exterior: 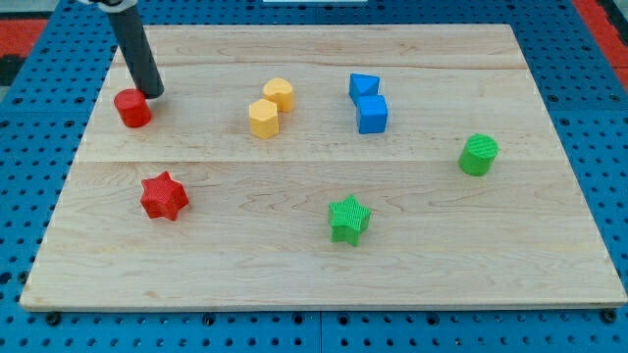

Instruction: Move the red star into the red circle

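My tip beside red circle

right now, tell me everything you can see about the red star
The red star is a small solid block with a ridged, matte surface that looks like printed plastic. It lies flat on the wooden board, near the view's left, touching nothing. The red circle sits apart from it, toward the view's top, with my tip right beside that circle, well away from the star.
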